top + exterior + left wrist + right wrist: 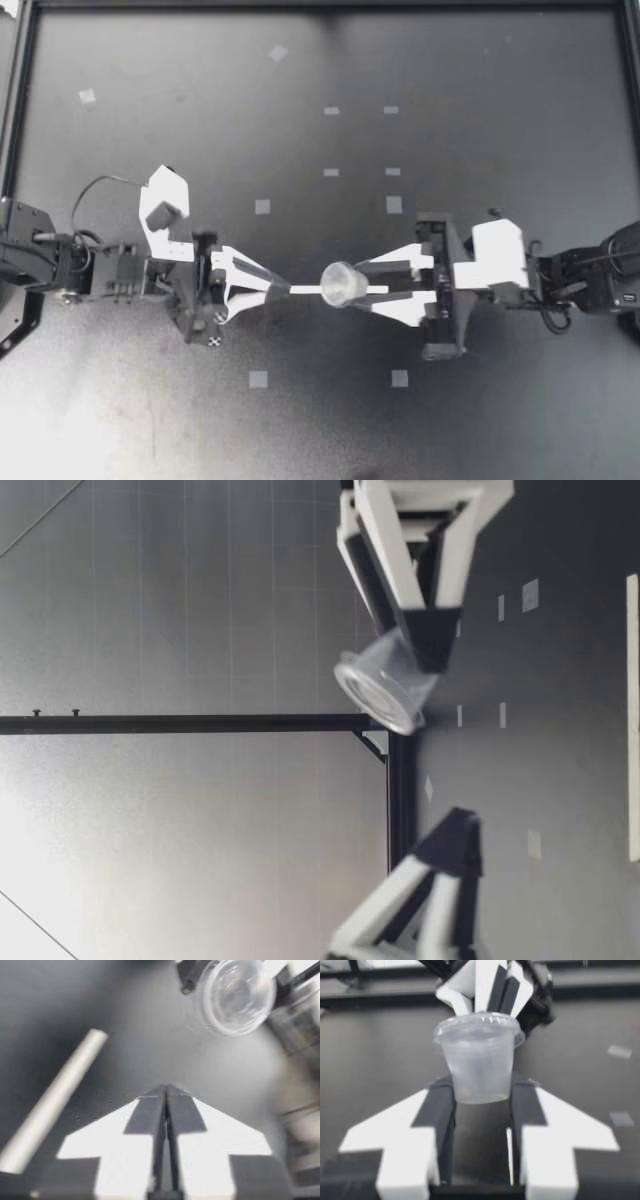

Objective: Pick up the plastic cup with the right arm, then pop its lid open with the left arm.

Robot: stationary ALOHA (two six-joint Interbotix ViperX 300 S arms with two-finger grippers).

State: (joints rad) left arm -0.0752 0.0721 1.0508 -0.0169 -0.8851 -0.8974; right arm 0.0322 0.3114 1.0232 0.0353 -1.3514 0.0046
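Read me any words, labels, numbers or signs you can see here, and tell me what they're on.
No text can be read anywhere.
The clear lidded cup in my right gripper shows no label, and the pale tape squares on the table look blank.

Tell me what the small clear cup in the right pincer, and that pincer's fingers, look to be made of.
The small clear cup, held in my right pincer, is probably thin translucent plastic: the grey behind shows dimly through its cloudy wall, and the rim glints. The fingers look like stiff white plastic with matte black strips on the inner faces, perhaps rubber or tape.
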